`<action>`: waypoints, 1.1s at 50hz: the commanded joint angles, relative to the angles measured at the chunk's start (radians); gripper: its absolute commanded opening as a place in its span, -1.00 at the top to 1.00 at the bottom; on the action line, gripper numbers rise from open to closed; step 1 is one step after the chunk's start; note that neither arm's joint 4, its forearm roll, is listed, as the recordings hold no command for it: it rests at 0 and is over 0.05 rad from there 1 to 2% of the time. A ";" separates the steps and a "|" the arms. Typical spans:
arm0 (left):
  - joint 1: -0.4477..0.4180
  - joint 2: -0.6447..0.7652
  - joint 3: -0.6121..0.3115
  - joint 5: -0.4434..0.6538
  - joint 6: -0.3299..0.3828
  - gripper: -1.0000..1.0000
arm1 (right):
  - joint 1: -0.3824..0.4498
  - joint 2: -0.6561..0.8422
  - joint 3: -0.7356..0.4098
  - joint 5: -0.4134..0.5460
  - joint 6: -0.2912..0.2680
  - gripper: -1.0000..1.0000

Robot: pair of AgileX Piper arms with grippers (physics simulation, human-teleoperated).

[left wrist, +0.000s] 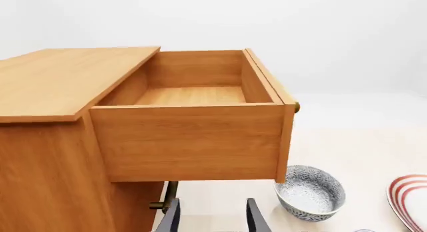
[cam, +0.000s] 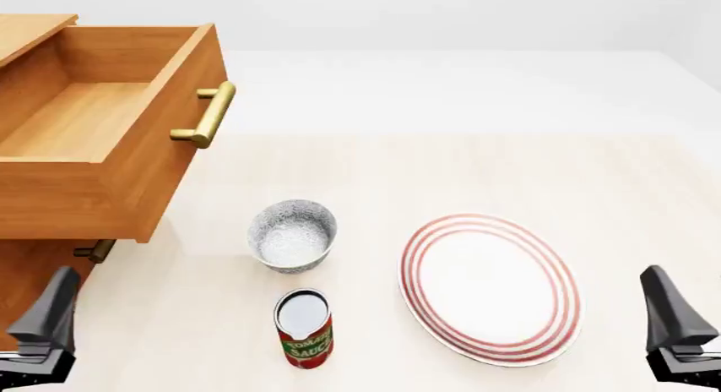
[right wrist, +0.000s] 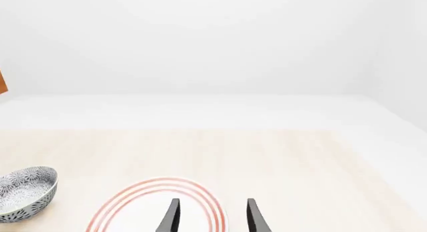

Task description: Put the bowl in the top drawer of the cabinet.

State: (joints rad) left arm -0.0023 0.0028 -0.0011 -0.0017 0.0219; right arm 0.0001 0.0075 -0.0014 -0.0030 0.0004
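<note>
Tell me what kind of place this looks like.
Probably a simulated kitchen tabletop: a pale wooden table holds a speckled bowl, a red-ringed plate and a tomato sauce can, beside a wooden cabinet.

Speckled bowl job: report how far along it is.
Done: the light-brown wooden top drawer of the tall wooden cabinet stands pulled out and empty. In hand: nothing; the left gripper and right gripper are open and empty. Left: the small blue-grey speckled bowl sits on the table, ungrasped, and must go into the drawer.
</note>
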 commanded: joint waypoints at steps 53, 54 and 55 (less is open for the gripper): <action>-0.167 0.421 -0.975 0.691 0.222 -1.00 | 0.001 0.006 -0.003 0.004 0.001 -1.00; -0.178 0.442 -0.998 0.698 0.228 -1.00 | 0.001 0.006 -0.003 0.004 0.001 -1.00; -0.178 0.442 -0.999 0.698 0.228 -1.00 | 0.001 0.006 -0.003 0.004 0.001 -1.00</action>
State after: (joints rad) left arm -0.1151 0.2952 -0.8167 0.6156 0.2127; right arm 0.0010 0.0129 -0.0041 0.0008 0.0013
